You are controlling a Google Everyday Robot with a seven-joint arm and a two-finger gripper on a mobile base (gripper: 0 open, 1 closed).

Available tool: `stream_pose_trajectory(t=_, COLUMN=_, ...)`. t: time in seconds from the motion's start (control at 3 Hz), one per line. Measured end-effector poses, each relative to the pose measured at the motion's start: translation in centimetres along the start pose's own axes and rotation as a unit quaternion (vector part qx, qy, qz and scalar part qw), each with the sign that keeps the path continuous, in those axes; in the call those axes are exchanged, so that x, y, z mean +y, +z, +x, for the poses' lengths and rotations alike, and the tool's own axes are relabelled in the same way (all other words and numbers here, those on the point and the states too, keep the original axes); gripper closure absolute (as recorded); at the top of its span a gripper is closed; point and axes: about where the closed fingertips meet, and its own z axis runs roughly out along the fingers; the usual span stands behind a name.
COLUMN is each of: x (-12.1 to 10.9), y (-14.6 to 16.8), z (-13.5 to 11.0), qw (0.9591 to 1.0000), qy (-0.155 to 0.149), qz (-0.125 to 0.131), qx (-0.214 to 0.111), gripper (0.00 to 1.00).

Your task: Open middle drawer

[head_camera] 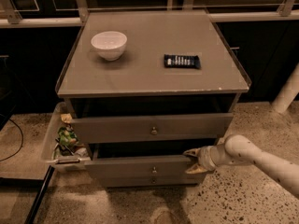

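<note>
The middle drawer point(140, 166) is a grey flat front with a small round knob point(154, 170), below the taller top drawer point(152, 127) and above the thin bottom drawer point(149, 180). It stands pulled out a little, with a dark gap above it. My gripper point(189, 161) comes in from the right on a white arm point(252, 157) and sits at the right end of the middle drawer's front. Its fingers are spread, one at the front's top edge and one lower down.
The top drawer is also pulled out a little. On the cabinet top point(149, 78) sit a white bowl point(109, 44) and a dark snack bar point(181, 61). A tray with packets point(63, 141) stands against the cabinet's left side. A white post point(287, 92) stands at the right.
</note>
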Motion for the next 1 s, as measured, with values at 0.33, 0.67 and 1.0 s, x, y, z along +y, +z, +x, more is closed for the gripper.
stream_pose_trajectory(t=0.33, x=3.7, y=-3.5, z=0.6, qw=1.0000, qy=0.006, qz=0.004, qx=-0.004, gripper=0.65)
stream_pose_trajectory(t=0.67, x=6.6, y=-5.8, z=1.1, qw=0.9998, qy=0.017, qz=0.010, qx=-0.009, gripper=0.87)
stream_pose_trajectory(t=1.0, x=6.6, y=-5.8, z=1.1, qw=0.9998, qy=0.017, qz=0.010, qx=-0.009, gripper=0.85)
